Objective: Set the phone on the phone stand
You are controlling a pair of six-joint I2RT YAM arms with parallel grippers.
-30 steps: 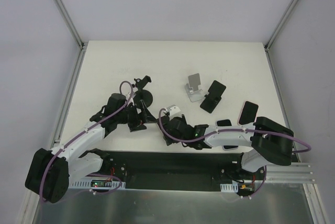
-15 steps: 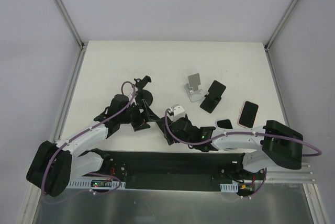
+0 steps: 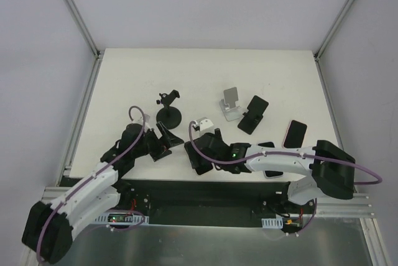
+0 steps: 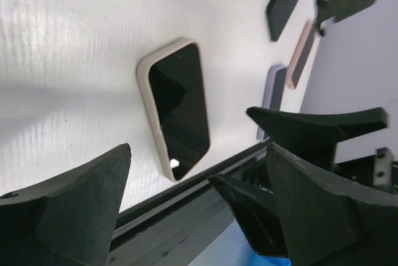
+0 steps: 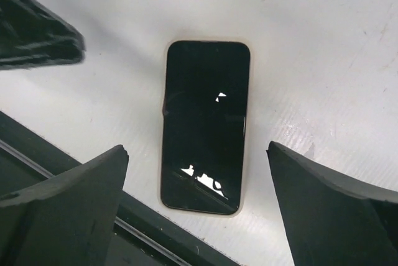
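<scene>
A phone in a cream case lies flat, screen up, on the white table close to its near edge. It also shows in the left wrist view. My right gripper is open and hovers right over it, a finger on each side, not touching. My left gripper is open and empty just left of the phone. In the top view the right gripper and left gripper sit close together and hide the phone. A black round-base stand, a silver stand and a black folding stand are behind.
A pink phone lies at the right, and a dark phone lies beside my right arm. The black rail runs along the table's near edge, just below the cream phone.
My left gripper has turned a little in place, uncovering more of the round-base stand. My right gripper has risen a little, still over the phone.
</scene>
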